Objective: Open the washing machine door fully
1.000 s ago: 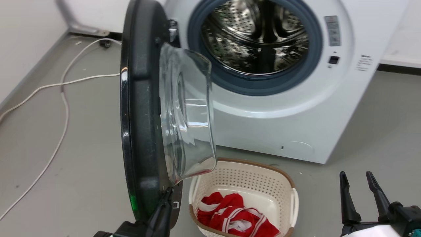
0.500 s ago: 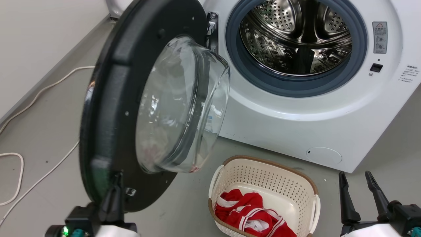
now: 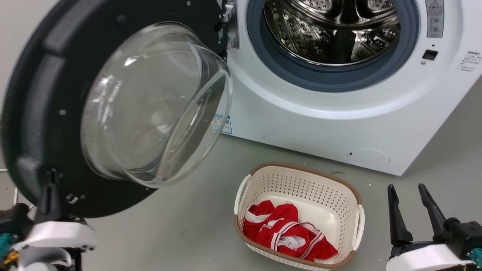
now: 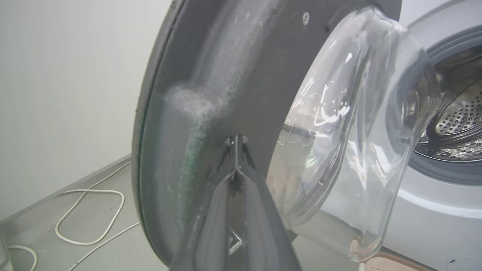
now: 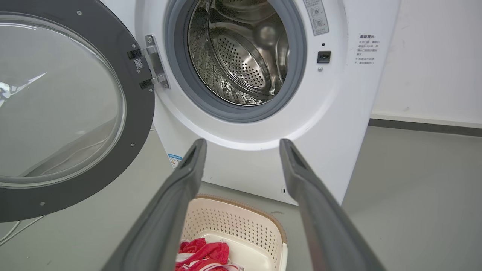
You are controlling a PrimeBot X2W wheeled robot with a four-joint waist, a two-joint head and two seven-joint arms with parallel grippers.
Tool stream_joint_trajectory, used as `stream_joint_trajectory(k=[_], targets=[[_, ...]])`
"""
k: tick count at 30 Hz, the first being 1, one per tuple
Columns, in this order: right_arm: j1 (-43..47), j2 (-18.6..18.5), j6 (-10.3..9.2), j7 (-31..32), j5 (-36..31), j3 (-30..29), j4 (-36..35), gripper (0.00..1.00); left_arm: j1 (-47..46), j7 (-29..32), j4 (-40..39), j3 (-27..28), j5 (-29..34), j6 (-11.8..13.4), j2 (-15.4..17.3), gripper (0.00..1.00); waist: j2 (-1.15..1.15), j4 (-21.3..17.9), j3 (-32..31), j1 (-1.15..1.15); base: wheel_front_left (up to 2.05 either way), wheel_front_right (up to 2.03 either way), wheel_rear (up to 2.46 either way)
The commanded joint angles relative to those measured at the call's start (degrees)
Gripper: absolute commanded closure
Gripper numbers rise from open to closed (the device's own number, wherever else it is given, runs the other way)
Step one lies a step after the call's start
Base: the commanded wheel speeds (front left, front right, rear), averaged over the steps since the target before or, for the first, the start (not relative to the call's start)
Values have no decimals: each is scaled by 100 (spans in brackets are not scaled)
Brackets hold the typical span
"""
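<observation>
Down at the left, the left gripper (image 3: 51,177) has its two fingers pressed together with nothing between them, tips against the inner black face of the door (image 3: 37,94). A second ago that door stood almost edge-on to me; now its inner side and the glass bowl (image 3: 150,105) face out into the room. Part of that shift is the head turning, but the door itself has clearly swung wider, hanging off the left side of the washing machine (image 3: 301,120) and well away from the open drum (image 3: 331,30). I'd say the opening is nearly done, though I can't tell whether the swing has more travel left. The left wrist view shows the closed fingertips (image 4: 235,141) meeting on the dusty inner ring, and a white cable (image 4: 90,214) looped on the floor behind. The right wrist view shows the metal hinge (image 5: 154,62) joining door to machine. In front sits the basket (image 3: 297,168) with red cloth (image 3: 286,233) in it. At the right, the right gripper (image 3: 406,187) idles with its fingers spread wide, holding nothing.
</observation>
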Motion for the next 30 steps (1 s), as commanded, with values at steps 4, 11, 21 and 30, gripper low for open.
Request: stream_joint_trajectory(k=[4,11,21,30], targets=[[-181,5,-4,54,-63,-15,-15,0,-426,-80,481,489,-176,-206,236,100,0,-94,222,0,0,0,0],[-308,5,-4,105,-121,-22,6,0,-918,-91,1095,1147,-71,-491,376,100,0,-156,399,0,0,0,0],[-414,5,-4,138,-141,9,68,0,-1440,-76,1888,1655,207,-959,436,100,0,-203,484,0,0,0,0],[-300,5,-4,18,5,24,282,0,-810,-81,1338,2033,737,-985,13,100,0,-293,175,0,0,0,0]])
